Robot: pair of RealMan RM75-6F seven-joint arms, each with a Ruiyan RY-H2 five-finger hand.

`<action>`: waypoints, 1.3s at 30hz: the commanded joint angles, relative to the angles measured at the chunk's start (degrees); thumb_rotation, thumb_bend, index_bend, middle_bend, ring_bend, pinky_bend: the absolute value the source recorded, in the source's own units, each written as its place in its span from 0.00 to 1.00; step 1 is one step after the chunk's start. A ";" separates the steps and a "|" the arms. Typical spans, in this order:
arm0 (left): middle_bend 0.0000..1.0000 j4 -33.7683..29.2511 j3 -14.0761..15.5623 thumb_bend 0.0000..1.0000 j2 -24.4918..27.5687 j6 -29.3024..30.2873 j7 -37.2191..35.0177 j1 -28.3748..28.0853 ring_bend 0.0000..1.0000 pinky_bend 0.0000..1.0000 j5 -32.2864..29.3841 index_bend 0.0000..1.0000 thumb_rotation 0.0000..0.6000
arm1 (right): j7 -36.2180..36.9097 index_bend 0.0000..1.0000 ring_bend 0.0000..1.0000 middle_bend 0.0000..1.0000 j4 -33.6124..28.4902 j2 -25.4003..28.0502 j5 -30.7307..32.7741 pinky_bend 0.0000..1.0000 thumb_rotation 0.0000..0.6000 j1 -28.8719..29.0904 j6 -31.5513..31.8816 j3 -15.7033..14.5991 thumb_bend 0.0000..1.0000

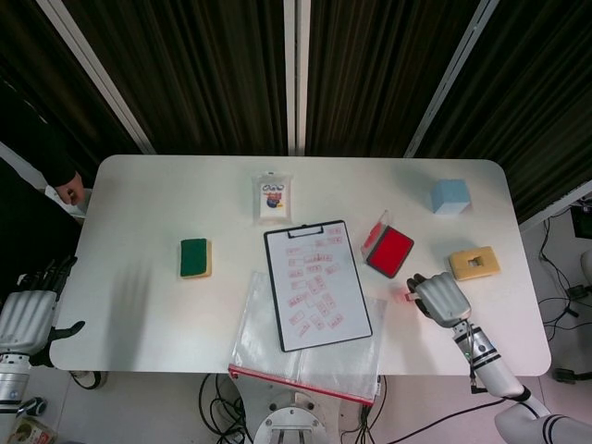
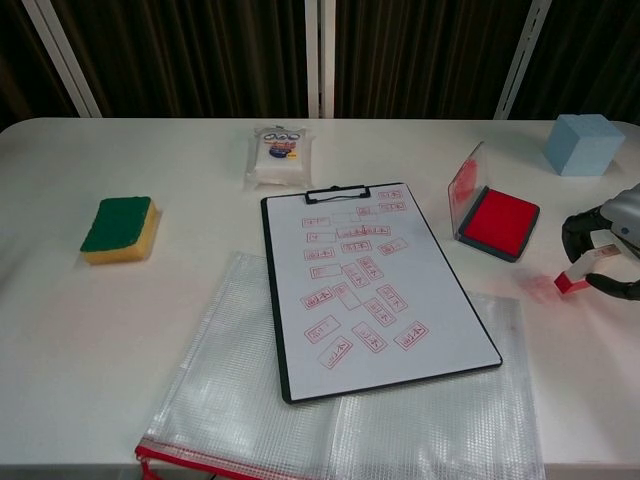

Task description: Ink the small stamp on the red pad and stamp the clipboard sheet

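The right hand point(image 2: 610, 255) pinches the small stamp point(image 2: 574, 275) in its fingers point(image 2: 578, 228), low over a red smudge on the counter point(image 1: 148, 296). The open red pad point(image 2: 497, 222) lies just beyond the fingertips; the clipboard sheet point(image 2: 370, 290), crowded with prints, sits well past them. The left hand point(image 1: 20, 319) hangs off the counter's edge, fingers spread and holding nothing. A tilted stamp risks another stray mark on the counter.

My right hand point(image 1: 438, 298) sits low near the desk's right front edge, fingers curled, pinching the small stamp point(image 2: 580, 272). My left hand point(image 1: 26, 313) hangs off the desk's left edge, fingers apart.
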 commanded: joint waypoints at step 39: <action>0.06 0.02 0.00 0.00 0.47 0.70 -0.27 0.37 0.06 0.16 -0.35 0.03 1.00 | -2.23 0.71 0.83 0.63 -0.58 -0.42 -0.06 1.00 1.00 2.46 -5.86 0.18 0.34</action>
